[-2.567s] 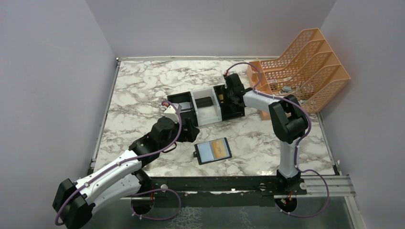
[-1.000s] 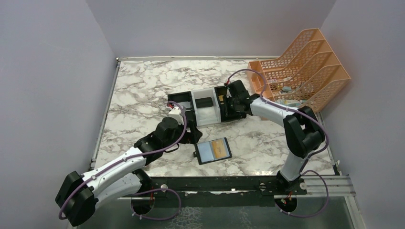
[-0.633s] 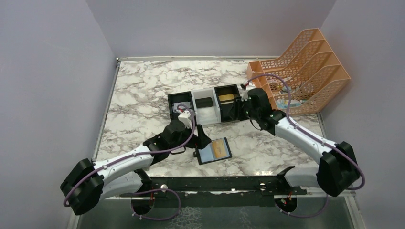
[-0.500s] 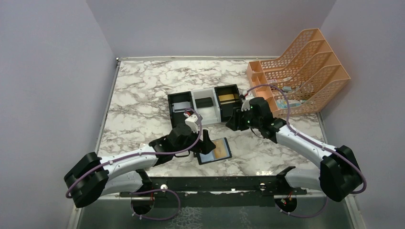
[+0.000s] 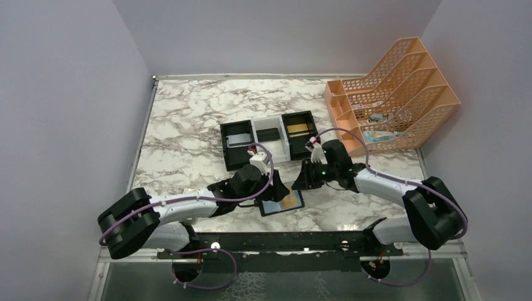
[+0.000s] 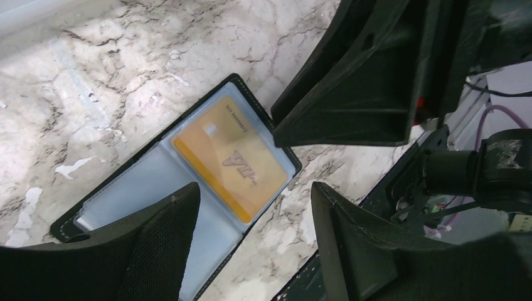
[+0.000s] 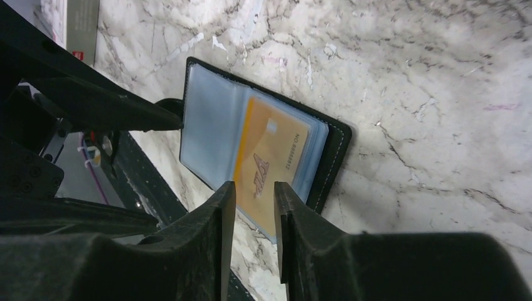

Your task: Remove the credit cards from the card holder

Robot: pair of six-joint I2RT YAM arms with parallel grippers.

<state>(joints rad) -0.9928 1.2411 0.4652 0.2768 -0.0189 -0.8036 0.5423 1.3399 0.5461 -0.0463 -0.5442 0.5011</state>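
Observation:
The card holder (image 5: 273,208) lies open on the marble near the front edge, bluish pockets up. A gold-tan card (image 5: 290,200) sits in its right pocket; it also shows in the left wrist view (image 6: 232,160) and the right wrist view (image 7: 270,153). My left gripper (image 5: 279,190) is open and empty, low over the holder (image 6: 144,200). My right gripper (image 5: 300,180) hovers just beyond the holder's far right corner (image 7: 210,125), jaws a narrow gap apart, empty. A silver-grey card (image 5: 237,139) and another gold card (image 5: 298,129) lie in the tray's black end compartments.
The black-white-black tray (image 5: 277,150) stands behind the holder, a small black item (image 5: 268,133) in its white middle. An orange file rack (image 5: 395,94) fills the back right. The two grippers are close together over the holder. The table's front rail runs just below it.
Both arms have pulled back from the tray towards the front, and the left one has come down over the card holder. The silver and gold cards now lie uncovered in the tray's end compartments.

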